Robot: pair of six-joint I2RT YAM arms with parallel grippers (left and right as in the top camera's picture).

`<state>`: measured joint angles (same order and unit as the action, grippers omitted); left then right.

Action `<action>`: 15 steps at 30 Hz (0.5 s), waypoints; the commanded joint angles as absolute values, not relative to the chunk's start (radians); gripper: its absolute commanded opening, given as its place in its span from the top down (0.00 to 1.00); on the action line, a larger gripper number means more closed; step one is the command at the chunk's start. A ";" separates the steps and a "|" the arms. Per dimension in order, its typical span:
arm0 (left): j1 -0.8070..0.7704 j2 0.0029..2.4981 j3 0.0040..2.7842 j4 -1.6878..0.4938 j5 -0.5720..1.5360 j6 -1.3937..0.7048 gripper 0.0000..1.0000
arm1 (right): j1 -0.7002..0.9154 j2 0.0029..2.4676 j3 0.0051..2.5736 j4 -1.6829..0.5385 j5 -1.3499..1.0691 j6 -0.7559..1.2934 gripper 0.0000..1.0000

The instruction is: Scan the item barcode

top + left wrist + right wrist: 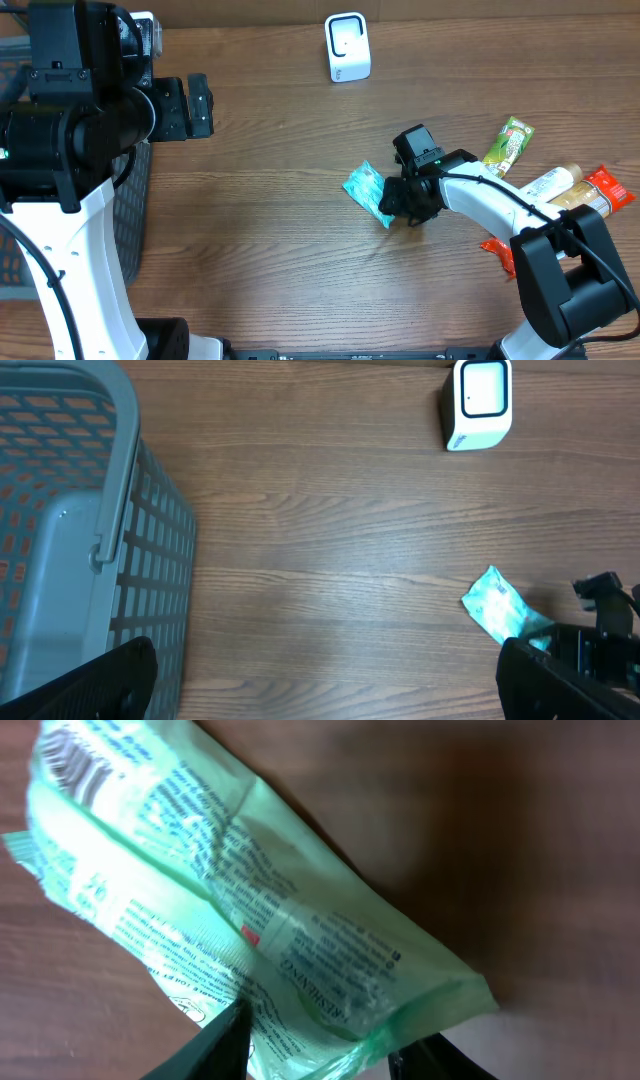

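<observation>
Teal packet [368, 187] lies on the brown wood-grain surface [260, 220], its fine print blurred, perhaps a barcode at one end. The right end effector [325, 1055] straddles its edge; whether it pinches, I cannot tell. The left end effector [203, 107] is spread apart near a grey basket [120, 510].

basket [115, 480] far left, scanner [479, 402] behind packet [497, 603]

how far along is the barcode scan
Nothing looks done yet. Under way: the right hand straddles one end of the teal packet, which lies on the table. Left to do: lift it and show its barcode to the white scanner.
</observation>
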<state>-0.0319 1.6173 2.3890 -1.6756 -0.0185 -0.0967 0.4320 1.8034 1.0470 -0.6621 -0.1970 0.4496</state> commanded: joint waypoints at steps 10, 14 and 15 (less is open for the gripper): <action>-0.031 1.616 2.391 -1.671 -0.010 -0.078 0.00 | 0.402 1.794 1.033 -0.363 -0.180 0.155 0.51; -0.031 1.616 2.391 -1.671 -0.010 -0.078 0.00 | 0.361 1.794 1.033 -0.335 -0.339 0.177 0.50; -0.031 1.616 2.391 -1.671 -0.010 -0.078 0.00 | 0.345 1.794 1.033 -0.341 -0.364 0.201 0.48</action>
